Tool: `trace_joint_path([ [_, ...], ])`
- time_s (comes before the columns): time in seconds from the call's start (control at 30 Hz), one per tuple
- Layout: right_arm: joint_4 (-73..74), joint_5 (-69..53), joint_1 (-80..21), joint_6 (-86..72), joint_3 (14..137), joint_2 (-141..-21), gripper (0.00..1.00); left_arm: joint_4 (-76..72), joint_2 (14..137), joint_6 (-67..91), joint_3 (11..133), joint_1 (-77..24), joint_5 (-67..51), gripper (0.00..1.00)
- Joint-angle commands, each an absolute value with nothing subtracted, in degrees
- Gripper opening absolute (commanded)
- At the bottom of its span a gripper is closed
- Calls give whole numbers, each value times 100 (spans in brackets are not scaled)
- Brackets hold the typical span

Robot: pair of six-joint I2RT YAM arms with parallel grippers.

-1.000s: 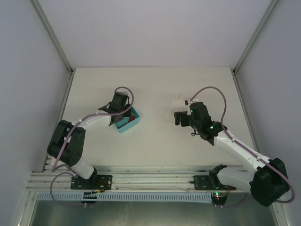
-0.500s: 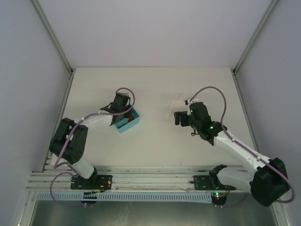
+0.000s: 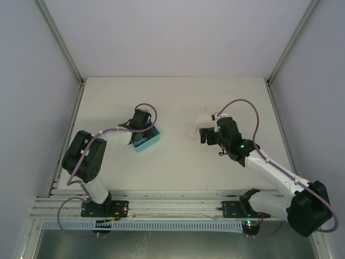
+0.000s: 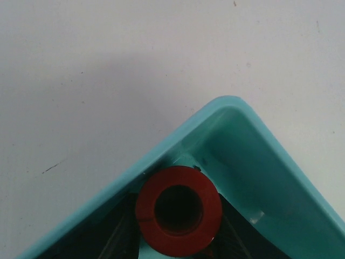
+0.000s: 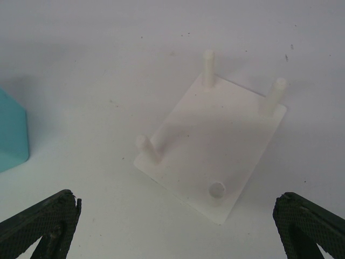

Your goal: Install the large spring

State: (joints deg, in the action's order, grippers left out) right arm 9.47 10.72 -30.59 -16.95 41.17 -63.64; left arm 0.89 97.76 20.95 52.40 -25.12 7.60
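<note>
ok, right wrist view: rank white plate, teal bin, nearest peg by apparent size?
1. white plate
2. teal bin, only a corner in frame, so its rank is unsure
3. nearest peg, seen at a slant

**White table inside a pale enclosure**

A white table (image 3: 178, 167) fills the floor of the cell, marked by a short dark scratch (image 4: 54, 168). Plain pale walls (image 3: 178, 38) close it on three sides, with aluminium posts (image 3: 60, 43) slanting up at the two back corners. A slotted metal rail (image 3: 178, 208) runs along the near edge, and a white perforated strip (image 3: 161, 225) lies just below it.
</note>
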Motion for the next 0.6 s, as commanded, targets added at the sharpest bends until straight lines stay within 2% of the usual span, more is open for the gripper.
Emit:
trace_joint_path([
  [0.0,905,1179,-3103,-1635,4062,-6286,99,62,9843,2031,5247,-2547,965,37],
  [0.37,914,1169,-3112,-1629,4069,-6272,99,-8,9293,1794,5245,-2713,1169,14],
  [0.57,905,1088,-3110,-1646,4082,-6305,99,-204,8592,1735,4996,-2807,1155,8],
])
